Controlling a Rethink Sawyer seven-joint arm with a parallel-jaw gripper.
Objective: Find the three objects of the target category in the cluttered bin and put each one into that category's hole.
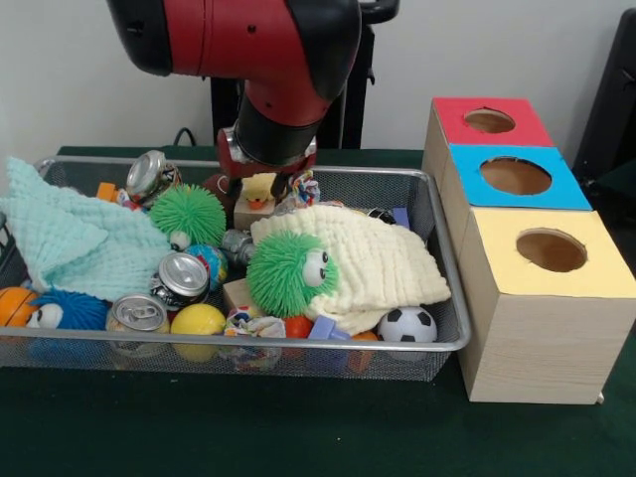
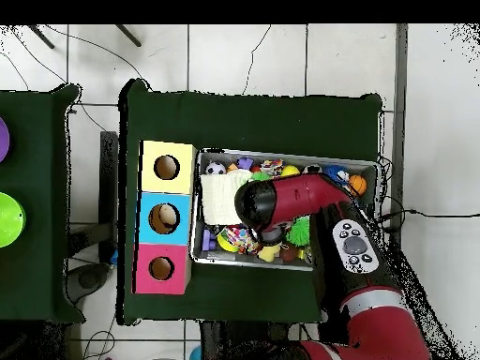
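The wire mesh bin (image 1: 298, 347) lies across the table, full of toys, cans and cloths; it also shows in the overhead view (image 2: 286, 156). A small yellow duck (image 1: 260, 188) with an orange beak sits at the bin's far middle, on top of a wood block (image 1: 246, 215). My gripper (image 1: 261, 196) has come down into the bin right at the duck, with the red and black arm above it. I cannot tell whether it grips the duck. In the overhead view the arm (image 2: 281, 199) hides most of the gripper and part of the duck.
Three light-wood boxes stand right of the bin, with a red (image 1: 489, 120), a blue (image 1: 515, 176) and a yellow (image 1: 552, 250) holed top. In the bin lie a cream cloth (image 1: 373, 260), a mint cloth (image 1: 70, 238), two green puffer balls (image 1: 288, 273), cans (image 1: 184, 276), a yellow ball (image 1: 197, 320) and a soccer ball (image 1: 407, 324).
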